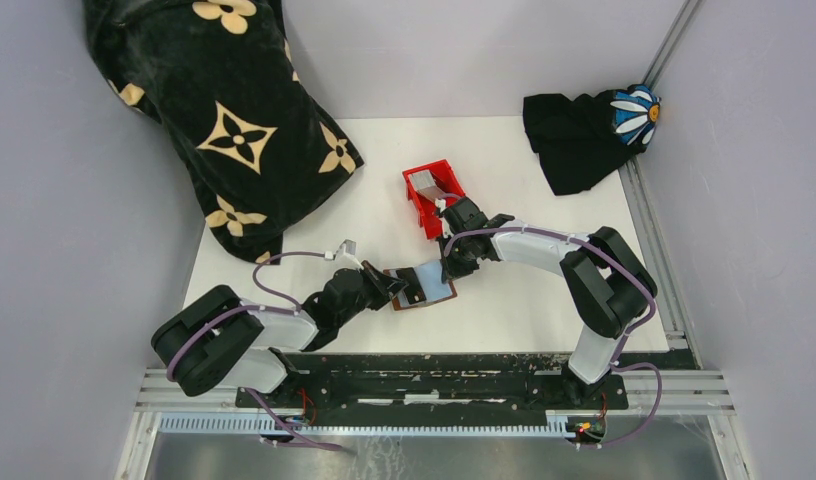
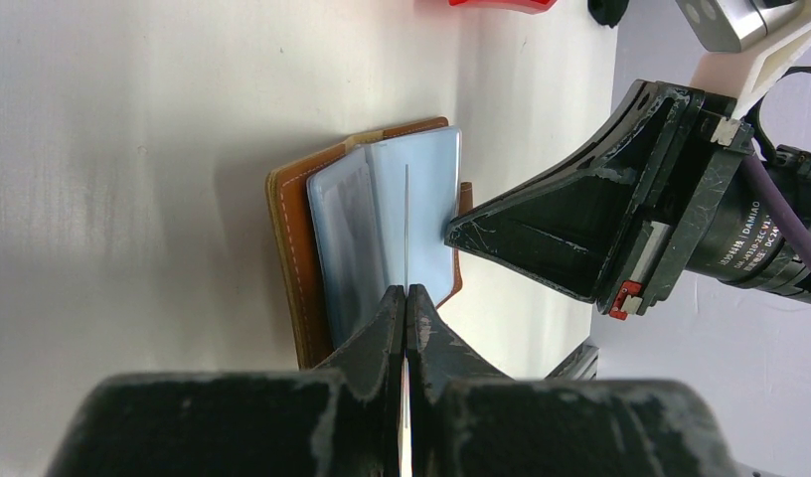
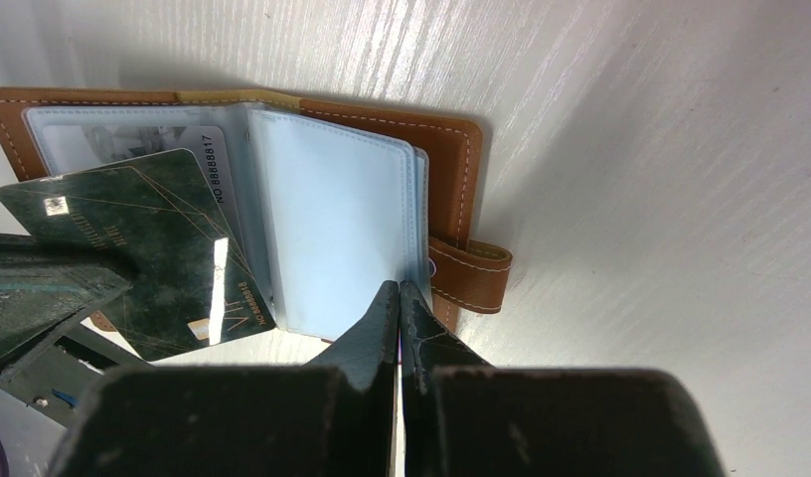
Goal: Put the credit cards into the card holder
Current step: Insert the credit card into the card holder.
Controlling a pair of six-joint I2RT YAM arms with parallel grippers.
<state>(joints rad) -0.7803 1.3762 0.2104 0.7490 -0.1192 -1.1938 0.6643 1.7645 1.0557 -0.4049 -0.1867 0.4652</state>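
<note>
Red bin (image 1: 417,197) at centre — patterned black blanket (image 1: 224,120) left, daisy cloth (image 1: 584,135) right.

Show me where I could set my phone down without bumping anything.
Bare table lies along the far edge between the flowered pillow and the black cloth, and right of the red bin. The centre is crowded, where the left claw and right claw meet over the card holder.

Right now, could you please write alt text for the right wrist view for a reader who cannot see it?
An open brown wallet lies on a white table, with the right hand closed on the edge of a pale blue sleeve. At the left edge, the left hand holds a dark card over the wallet.
</note>
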